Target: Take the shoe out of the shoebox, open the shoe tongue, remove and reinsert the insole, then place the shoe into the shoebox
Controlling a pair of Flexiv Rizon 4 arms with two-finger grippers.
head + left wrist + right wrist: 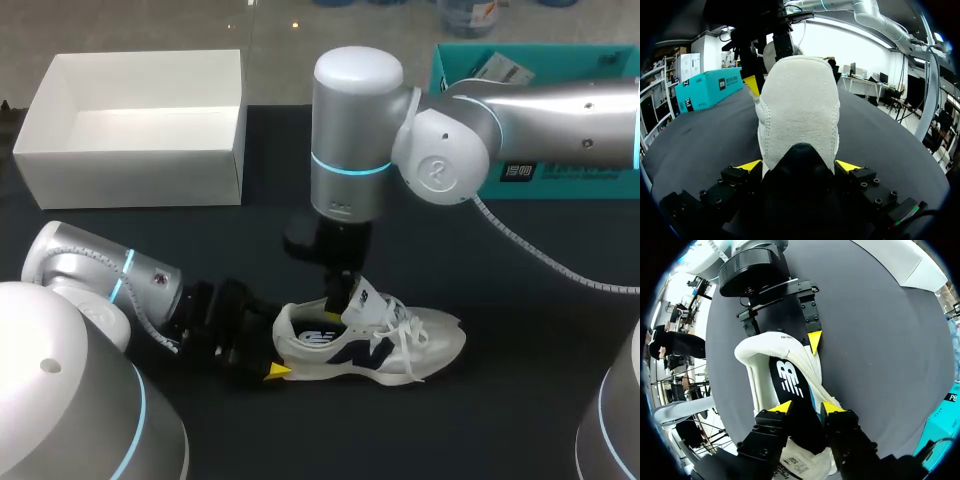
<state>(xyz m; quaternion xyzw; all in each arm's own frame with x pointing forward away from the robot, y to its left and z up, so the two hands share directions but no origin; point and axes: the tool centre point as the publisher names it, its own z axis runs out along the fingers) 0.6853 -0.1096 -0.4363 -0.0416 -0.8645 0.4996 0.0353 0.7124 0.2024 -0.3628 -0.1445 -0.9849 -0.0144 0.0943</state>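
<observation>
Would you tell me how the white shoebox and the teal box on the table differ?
The white shoebox is open-topped and empty, at the far left; the teal box is closed, at the far right. The white shoebox is plain, the teal box bears print and a label. Both are rectangular.

Left arm (100, 275): enters from the near left corner and lies low over the worktop (520, 400), wrist pointing toward the middle. Left gripper (799, 166): level, fingers (749, 165) spread wide, one yellow tip pressed to each side of the heel of the shoe (800, 100).

Right arm (540, 115): enters from the far right, elbow bent above the centre, last link hanging straight down. Right gripper (806, 407): pointing downward into the shoe's opening, fingers close together, yellow tips held above the black insole (788, 377).
</observation>
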